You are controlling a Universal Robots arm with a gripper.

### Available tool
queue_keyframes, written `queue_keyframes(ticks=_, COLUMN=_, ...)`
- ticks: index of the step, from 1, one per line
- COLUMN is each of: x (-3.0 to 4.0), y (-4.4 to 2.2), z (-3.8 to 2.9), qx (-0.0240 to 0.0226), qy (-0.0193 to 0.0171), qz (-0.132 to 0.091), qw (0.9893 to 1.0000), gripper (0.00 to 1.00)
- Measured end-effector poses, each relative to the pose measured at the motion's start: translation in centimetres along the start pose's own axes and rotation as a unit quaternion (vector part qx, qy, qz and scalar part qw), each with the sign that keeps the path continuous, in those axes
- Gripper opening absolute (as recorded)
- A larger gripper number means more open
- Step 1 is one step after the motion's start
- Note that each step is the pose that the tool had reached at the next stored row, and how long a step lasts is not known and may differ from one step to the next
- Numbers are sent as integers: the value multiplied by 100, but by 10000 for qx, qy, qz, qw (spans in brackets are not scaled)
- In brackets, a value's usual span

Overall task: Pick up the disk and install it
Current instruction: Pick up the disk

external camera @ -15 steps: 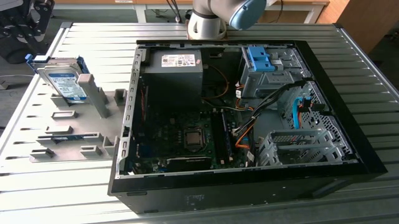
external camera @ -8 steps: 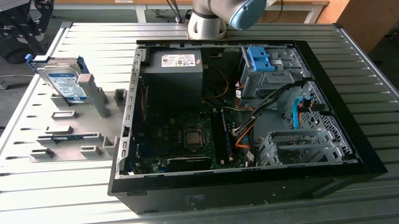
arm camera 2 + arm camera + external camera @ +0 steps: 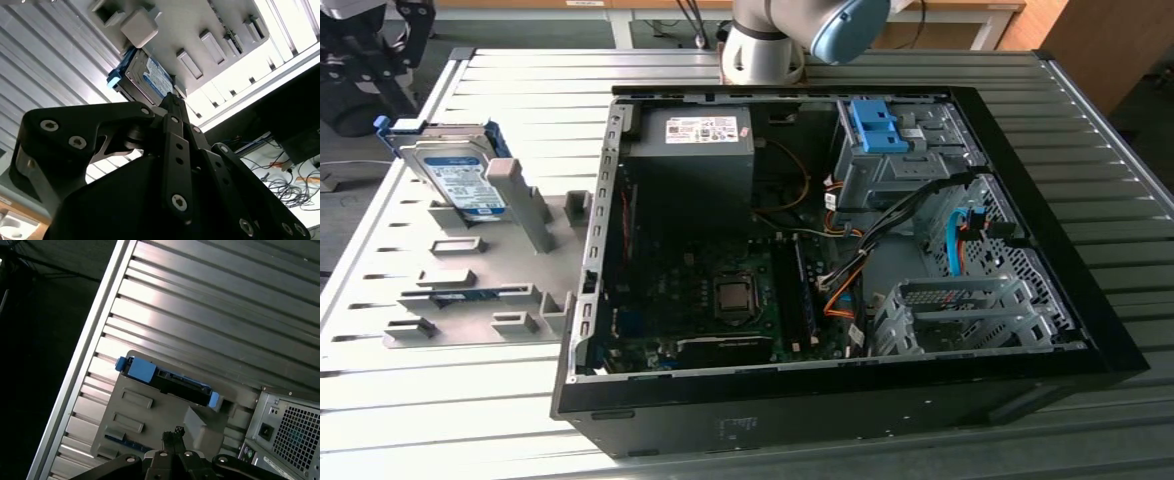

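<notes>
The disk (image 3: 454,178) stands on edge, leaning a little, in a slot of the grey holder (image 3: 380,270) at the exterior view's left. Its white-and-blue label faces out, and the blue caddy shows along its top and side edges. In the first wrist view the disk (image 3: 167,380) is seen edge-on as a dark bar with blue ends, seated at the holder's rim. In the second wrist view its labelled face (image 3: 150,77) shows just beyond the black fingertips.

The pincer (image 3: 172,99) hangs above the holder, apart from the disk. Its fingers are drawn together to a point with nothing between them, as the first wrist view also shows (image 3: 173,432).

The holder lies flat on the slatted metal desk (image 3: 1067,120), just beside the open computer case (image 3: 854,415). The case lies on its side with its interior facing up. Inside it are the motherboard (image 3: 720,290), a dark power-supply box (image 3: 694,155) with a white sticker, and a bare blue bracket (image 3: 874,125) on the drive cage toward the exterior view's right. Orange and blue cables run between them. The arm (image 3: 774,40) rises from the desk's far edge behind the case.
</notes>
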State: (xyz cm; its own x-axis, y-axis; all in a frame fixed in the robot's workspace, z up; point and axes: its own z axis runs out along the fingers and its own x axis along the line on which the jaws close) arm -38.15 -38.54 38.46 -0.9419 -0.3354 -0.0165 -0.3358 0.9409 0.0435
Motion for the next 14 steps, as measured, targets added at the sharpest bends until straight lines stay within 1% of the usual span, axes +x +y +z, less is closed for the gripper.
queue_keyframes(ticks=3, x=0, y=0, z=0, qx=-4, qy=12, qz=-270, qw=9996, gripper=11)
queue_keyframes(ticks=5, x=0, y=0, z=1, qx=-7, qy=20, qz=-449, qw=9990, gripper=11)
queue_keyframes(ticks=7, x=0, y=0, z=1, qx=-10, qy=27, qz=-625, qw=9980, gripper=11)
queue_keyframes(ticks=12, x=-1, y=-1, z=2, qx=-7, qy=39, qz=-832, qw=9965, gripper=11)
queue_keyframes(ticks=14, x=0, y=-1, z=2, qx=-4, qy=46, qz=-927, qw=9957, gripper=11)
